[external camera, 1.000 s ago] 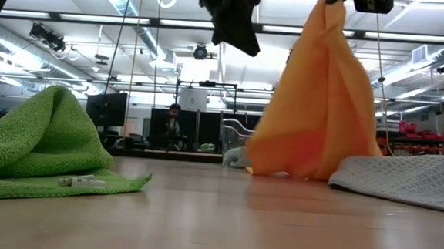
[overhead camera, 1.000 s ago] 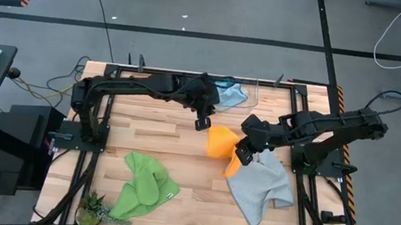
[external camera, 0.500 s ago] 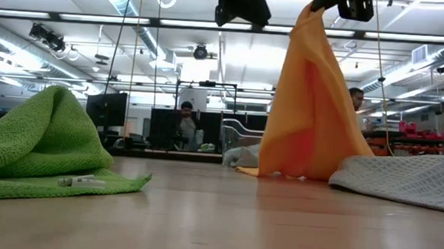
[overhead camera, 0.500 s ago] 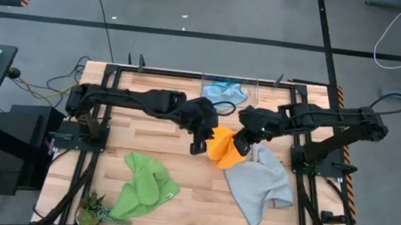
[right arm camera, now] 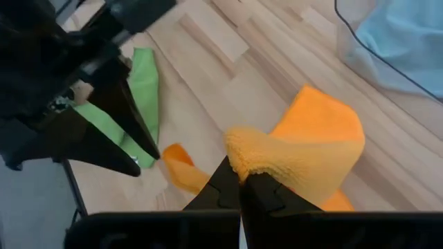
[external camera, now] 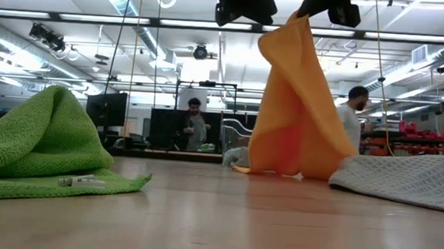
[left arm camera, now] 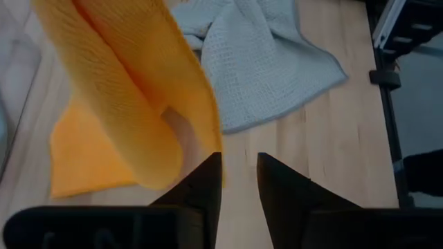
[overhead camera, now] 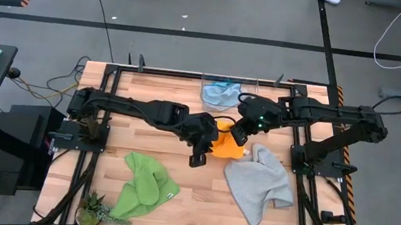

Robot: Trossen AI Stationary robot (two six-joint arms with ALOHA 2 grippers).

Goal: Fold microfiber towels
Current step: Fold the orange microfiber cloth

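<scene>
Pinched shut, my right gripper [right arm camera: 240,181] holds a bunched corner of the yellow-orange towel [right arm camera: 304,145] up off the wooden table [overhead camera: 152,133]; from there the cloth hangs in a tall cone whose bottom hem rests on the boards. That arm reaches in from the right edge, bent at the elbow, wrist over the table's middle. My left gripper [left arm camera: 239,180] hovers just beside the hanging cloth, fingers parted with a narrow gap between them and nothing in it; one fingertip sits right against the cloth's edge. That arm stretches long and low across the table from the left side.

Nearest the front edge, the bright green towel [overhead camera: 143,185] lies crumpled in a heap, a small white tag showing at its hem; I cannot read any writing on it. The light grey towel [overhead camera: 257,183] lies rumpled to the right, touching the orange one. Farthest back, the light blue towel [overhead camera: 220,93] sits bunched near the rear edge. Beyond the table, two people stand in the room.
</scene>
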